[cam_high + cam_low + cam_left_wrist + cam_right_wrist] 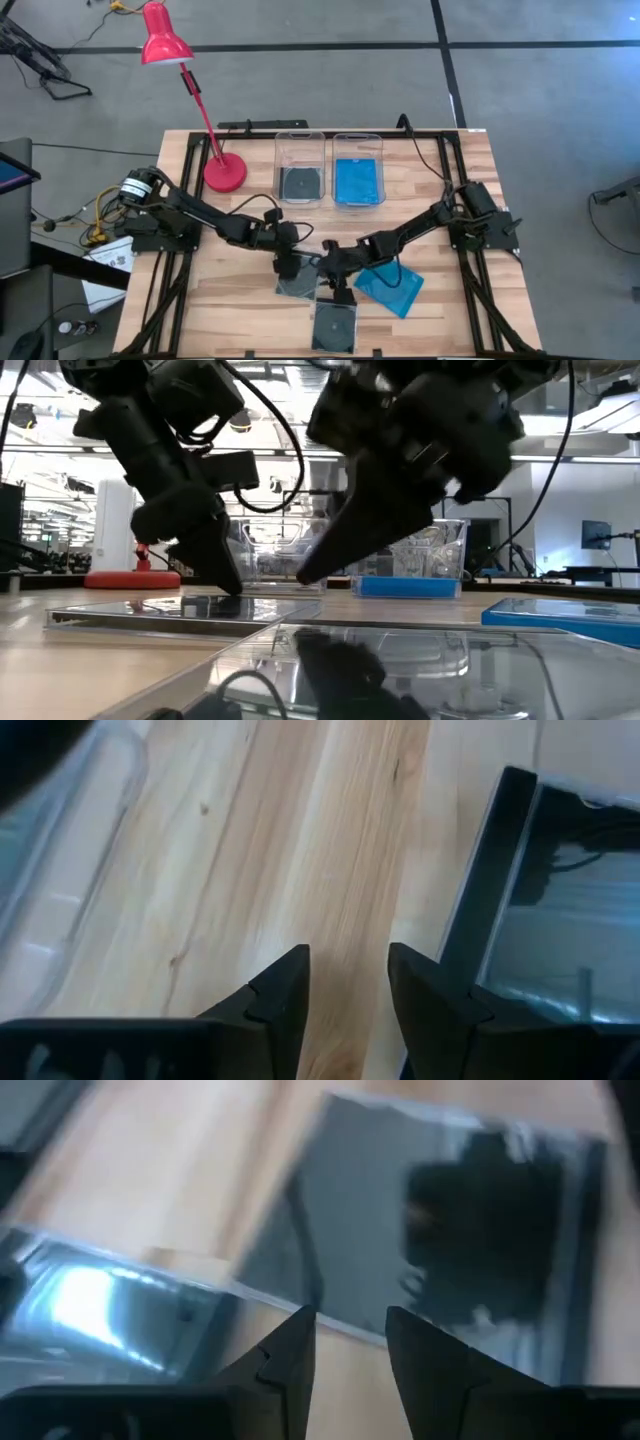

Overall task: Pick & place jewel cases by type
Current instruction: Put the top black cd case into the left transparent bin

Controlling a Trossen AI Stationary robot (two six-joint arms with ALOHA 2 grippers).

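Two clear and dark grey jewel cases lie flat on the wood, one (297,283) near the table's middle and one (334,325) at the near edge. A blue case lies flat to their right. My left gripper (289,264) is open by a narrow gap, low over bare wood beside the middle case's dark edge (490,880). My right gripper (341,291), also open by a narrow gap, stands over the edge of a dark case (450,1220). In the low view both reach down almost to the tabletop (225,582) (308,576). My left gripper has one finger (430,1005) right at the dark edge of the middle case (478,935), pointing down from above; whether it touches I cannot tell. My right gripper stands above a dark case's edge (350,1330), and I cannot tell whether it touches.
Two clear bins stand side by side at the far middle. The left bin (299,150) holds a dark case (299,184) and the right bin (358,148) a blue one (358,182). A red desk lamp's base (225,173) sits left of them. The two arms nearly meet.
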